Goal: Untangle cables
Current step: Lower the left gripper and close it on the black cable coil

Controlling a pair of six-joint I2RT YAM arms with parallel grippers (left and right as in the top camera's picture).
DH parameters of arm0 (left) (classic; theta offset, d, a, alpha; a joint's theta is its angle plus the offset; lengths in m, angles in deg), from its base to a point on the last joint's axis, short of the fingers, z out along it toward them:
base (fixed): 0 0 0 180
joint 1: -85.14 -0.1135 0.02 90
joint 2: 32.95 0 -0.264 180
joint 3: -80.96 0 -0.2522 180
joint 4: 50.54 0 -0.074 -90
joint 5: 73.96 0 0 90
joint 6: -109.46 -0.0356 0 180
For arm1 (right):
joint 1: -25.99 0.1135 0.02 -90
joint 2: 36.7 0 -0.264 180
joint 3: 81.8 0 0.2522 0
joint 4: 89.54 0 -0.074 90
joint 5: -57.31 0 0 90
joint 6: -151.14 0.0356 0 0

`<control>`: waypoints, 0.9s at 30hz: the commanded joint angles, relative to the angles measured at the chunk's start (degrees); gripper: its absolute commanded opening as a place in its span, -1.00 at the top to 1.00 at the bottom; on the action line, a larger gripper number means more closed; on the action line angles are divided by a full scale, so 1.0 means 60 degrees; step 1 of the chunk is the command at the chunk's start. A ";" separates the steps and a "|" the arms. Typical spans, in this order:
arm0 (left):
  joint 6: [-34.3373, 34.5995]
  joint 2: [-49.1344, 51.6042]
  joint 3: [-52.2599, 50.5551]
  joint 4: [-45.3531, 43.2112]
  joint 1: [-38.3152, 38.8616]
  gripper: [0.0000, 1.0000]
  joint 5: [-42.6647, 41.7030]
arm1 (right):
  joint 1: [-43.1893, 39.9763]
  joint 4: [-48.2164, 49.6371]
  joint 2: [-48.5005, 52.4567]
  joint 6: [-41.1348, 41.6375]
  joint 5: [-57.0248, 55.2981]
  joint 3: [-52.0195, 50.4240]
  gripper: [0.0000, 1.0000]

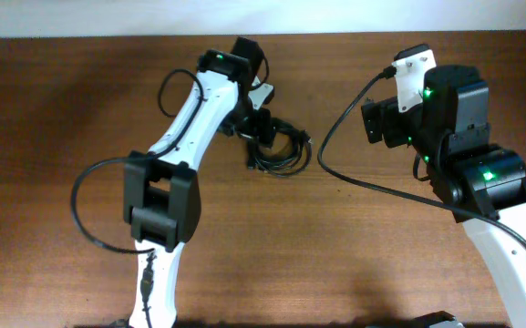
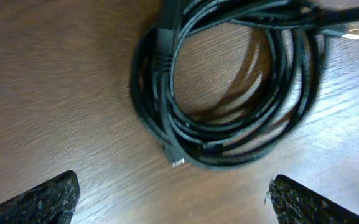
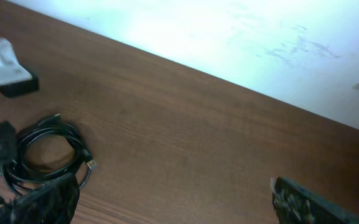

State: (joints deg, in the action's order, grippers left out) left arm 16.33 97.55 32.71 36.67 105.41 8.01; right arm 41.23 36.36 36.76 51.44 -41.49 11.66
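A coiled bundle of black cables (image 1: 281, 150) lies on the brown wooden table near its middle. In the left wrist view the coil (image 2: 229, 93) fills the upper half, with a silver plug (image 2: 177, 160) at its lower edge and a USB plug (image 2: 352, 34) at the top right. My left gripper (image 2: 173, 199) is open and empty, hovering just over the coil. My right gripper (image 3: 173, 199) is open and empty, raised at the right of the table; its view shows the coil (image 3: 45, 152) far to the left.
The table (image 1: 53, 109) is bare brown wood with a white wall along its far edge (image 3: 229, 37). The arms' own black cables loop over the table, one at the left (image 1: 80, 205) and one at the right (image 1: 354, 178).
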 commanded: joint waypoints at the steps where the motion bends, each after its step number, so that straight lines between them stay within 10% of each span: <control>1: 0.0160 0.0466 -0.0036 -0.0248 0.0033 -0.98 0.0109 | 0.0073 -0.0040 -0.0073 -0.0066 -0.0157 0.0186 -0.97; 27: 0.0492 0.0616 -0.1071 -0.1177 0.0131 -0.88 0.0222 | 0.0073 -0.0229 -0.0073 -0.0069 -0.0157 0.0186 -0.97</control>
State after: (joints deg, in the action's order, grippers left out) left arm 17.84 100.70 26.66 30.01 104.86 10.78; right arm 41.23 34.89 36.76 51.27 -41.69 11.66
